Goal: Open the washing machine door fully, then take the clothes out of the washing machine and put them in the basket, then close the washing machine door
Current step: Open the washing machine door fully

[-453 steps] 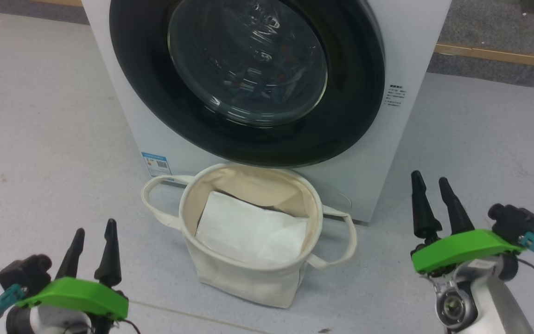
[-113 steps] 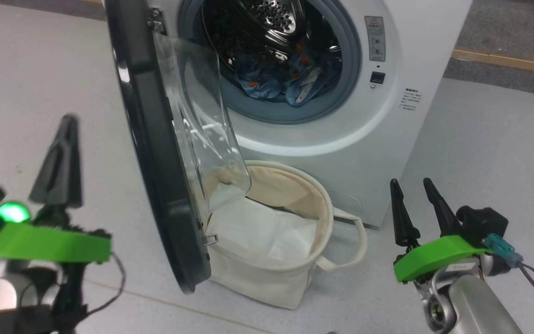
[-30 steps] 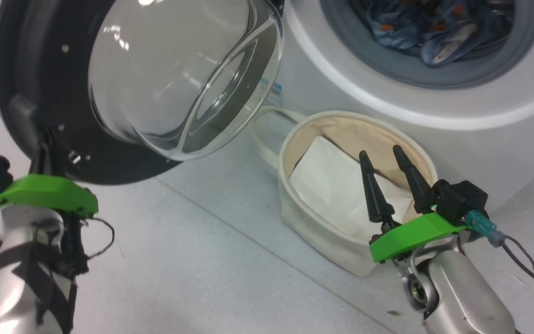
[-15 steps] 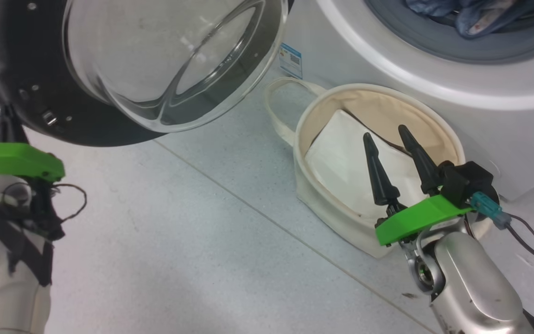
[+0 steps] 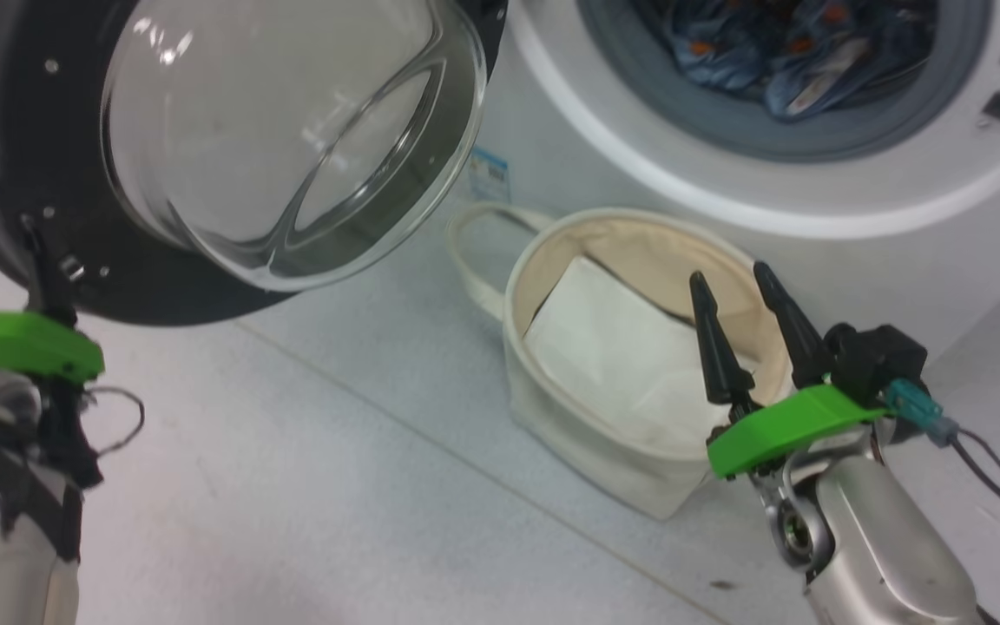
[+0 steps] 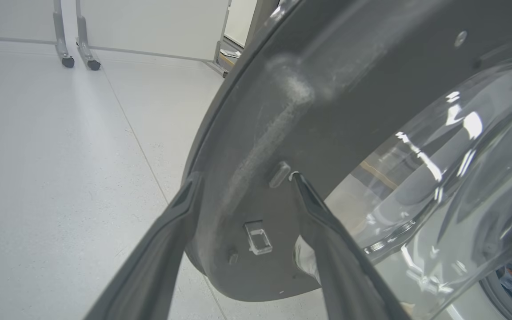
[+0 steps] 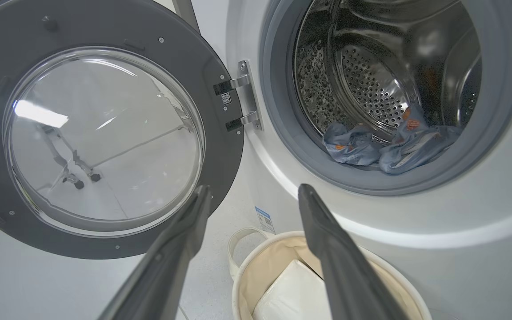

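Right now the left gripper (image 6: 245,178) stands open with its two fingers astride the lower rim of the door (image 6: 327,89). One finger is past the outer edge and the other lies on the dull inner face close by the glass bowl. Their spread looks too wide for a firm pinch, so I judge it a loose straddle, not a clamp. The right gripper (image 5: 728,273) is open too and carries nothing; it hangs near the basket (image 5: 569,434), above its rim, fingers aimed up toward the washing machine (image 5: 812,260). The basket sits on the floor (image 5: 292,486) just beside the machine's front, below the opening, with a folded white sheet (image 5: 613,356) inside it. The door is swung wide on its hinge (image 7: 249,98) at the left of the opening, so the opening step looks done or nearly so. The clothes (image 7: 394,146) lie in the bottom of the drum (image 7: 371,75), heaped against the grey gasket (image 7: 278,111), the heap running side to side across the lower lip. From the right gripper they lie ahead, higher and a little to the right, with nothing between; the left gripper is well apart at the door's rim. The right arm is thus the nearer one for the reach in, and its fingers would best close across the heap's length.
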Available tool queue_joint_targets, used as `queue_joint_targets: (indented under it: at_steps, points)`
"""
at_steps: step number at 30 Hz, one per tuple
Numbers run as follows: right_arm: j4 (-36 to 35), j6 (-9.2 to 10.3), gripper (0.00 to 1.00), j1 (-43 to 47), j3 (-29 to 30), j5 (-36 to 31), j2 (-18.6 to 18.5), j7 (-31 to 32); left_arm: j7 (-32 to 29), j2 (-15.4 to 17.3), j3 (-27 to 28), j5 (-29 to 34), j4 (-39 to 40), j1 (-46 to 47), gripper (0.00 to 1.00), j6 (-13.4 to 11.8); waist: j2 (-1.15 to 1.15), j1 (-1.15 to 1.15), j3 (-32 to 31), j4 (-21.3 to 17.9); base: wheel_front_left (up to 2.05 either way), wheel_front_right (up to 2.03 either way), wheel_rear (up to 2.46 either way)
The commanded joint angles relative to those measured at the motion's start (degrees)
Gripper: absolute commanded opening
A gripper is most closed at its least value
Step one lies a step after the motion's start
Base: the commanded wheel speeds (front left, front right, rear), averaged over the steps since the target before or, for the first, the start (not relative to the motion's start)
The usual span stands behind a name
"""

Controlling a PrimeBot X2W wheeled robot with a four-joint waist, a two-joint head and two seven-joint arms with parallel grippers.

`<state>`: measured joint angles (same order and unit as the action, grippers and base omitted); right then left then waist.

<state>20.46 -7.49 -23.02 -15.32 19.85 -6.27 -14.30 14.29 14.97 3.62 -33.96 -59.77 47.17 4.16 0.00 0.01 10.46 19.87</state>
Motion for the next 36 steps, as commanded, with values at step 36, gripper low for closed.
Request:
queue_joint_targets:
  at_steps: [36]
  points:
    - [-0.8,0.00,1.00,5.1,-0.2,1.0,3.2,-0.7,-10.0,4.9,-5.3,3.7,49.0,-36.2,1.00,-4.3,0.00,-0.01,-10.4,-27.5,0.00,0.00,0.00]
